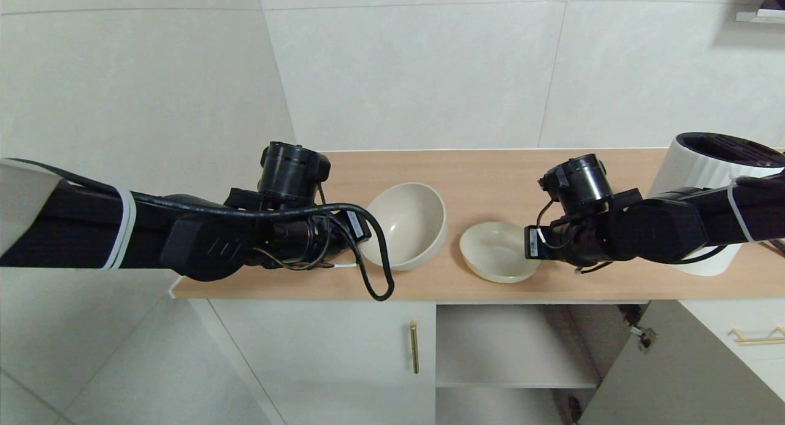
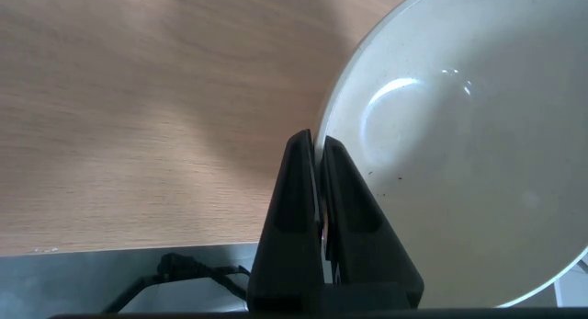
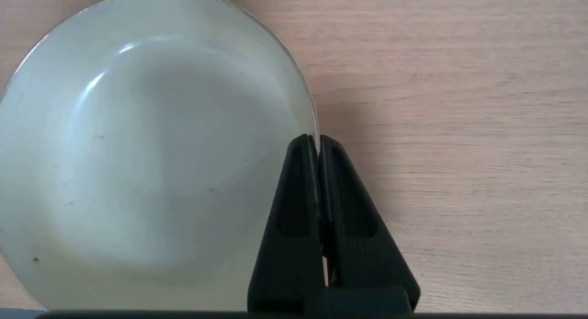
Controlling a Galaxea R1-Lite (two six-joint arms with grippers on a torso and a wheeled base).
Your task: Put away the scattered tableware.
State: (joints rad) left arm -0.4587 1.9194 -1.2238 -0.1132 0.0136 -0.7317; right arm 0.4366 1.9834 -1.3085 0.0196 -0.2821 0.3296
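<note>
Two arms logged.

Head view: left arm stretched level from the left over wooden countertop. Left gripper at rim of large bowl; bowl tilted, just beside small bowl. Right arm in from the right, right gripper at the small bowl's rim, white ribbed container behind the arm. Cabinet below, door open.

Left wrist view: left gripper pinched nearly closed on the large bowl rim, wall between fingers; few dark specks inside; countertop beneath.

Right wrist view: right gripper clamped likewise on the small bowl rim; faint specks inside; bowl flat on countertop.
</note>
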